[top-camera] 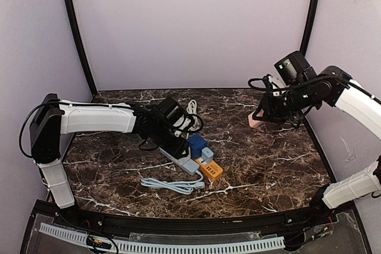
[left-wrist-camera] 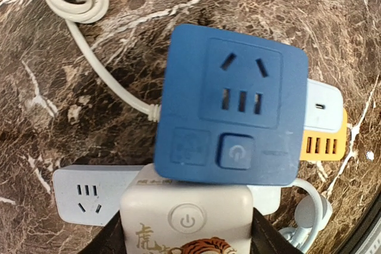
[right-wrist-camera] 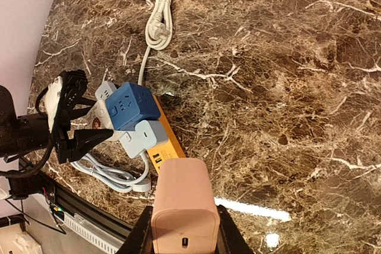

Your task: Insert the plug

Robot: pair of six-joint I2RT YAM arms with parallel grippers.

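Note:
My right gripper (top-camera: 262,116) hangs above the right part of the table, shut on a pink plug block (top-camera: 255,121). In the right wrist view the pink block (right-wrist-camera: 183,197) sits between my black fingers (right-wrist-camera: 141,239), well above the marble. My left gripper (top-camera: 177,128) is low over the cluster of power strips and is shut on a white cube adapter with a tiger picture (left-wrist-camera: 187,215). This adapter rests on a white power strip (left-wrist-camera: 83,197), right against a blue cube socket (left-wrist-camera: 232,105). The blue cube also shows from above (top-camera: 197,144).
An orange-yellow strip (top-camera: 211,171) and a pale grey adapter (top-camera: 206,154) lie beside the blue cube. A coiled white cord with a plug (right-wrist-camera: 158,16) lies behind the cluster. A pale blue cable (top-camera: 172,185) lies in front. Dark marble table (top-camera: 268,159).

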